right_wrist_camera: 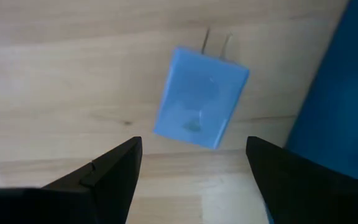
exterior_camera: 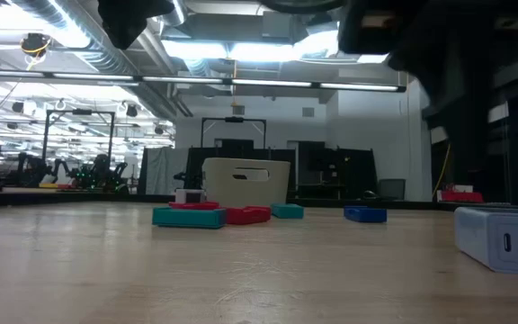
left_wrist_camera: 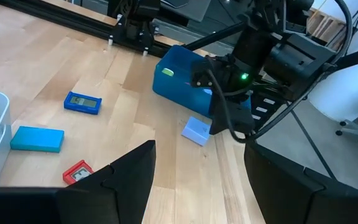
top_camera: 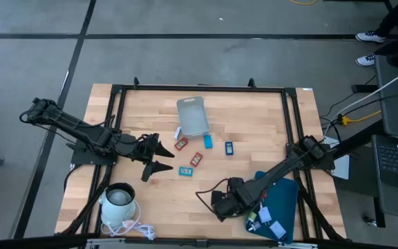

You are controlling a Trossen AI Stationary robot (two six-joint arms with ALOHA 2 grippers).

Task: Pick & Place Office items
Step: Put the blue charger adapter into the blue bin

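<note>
The right hand (right_wrist_camera: 191,155) hung spread above a light-blue plug block (right_wrist_camera: 201,98) lying on the wooden table (top_camera: 254,117) beside the dark-teal tray (top_camera: 285,197). The left hand (top_camera: 159,155) hovered spread near the scattered office items (top_camera: 195,159).

Both arms reached inward over the table. The left arm stretched in from the left edge, its forearm nearly level, and the left gripper (top_camera: 159,158) pointed toward the table's middle with its two dark fingers (left_wrist_camera: 129,180) spread wide, nothing between them. The right arm came in from the right edge and angled down toward the near side, bent low at the wrist. The right gripper (top_camera: 218,203) pointed down at the tabletop, its fingers (right_wrist_camera: 107,171) parted and holding nothing.
</note>
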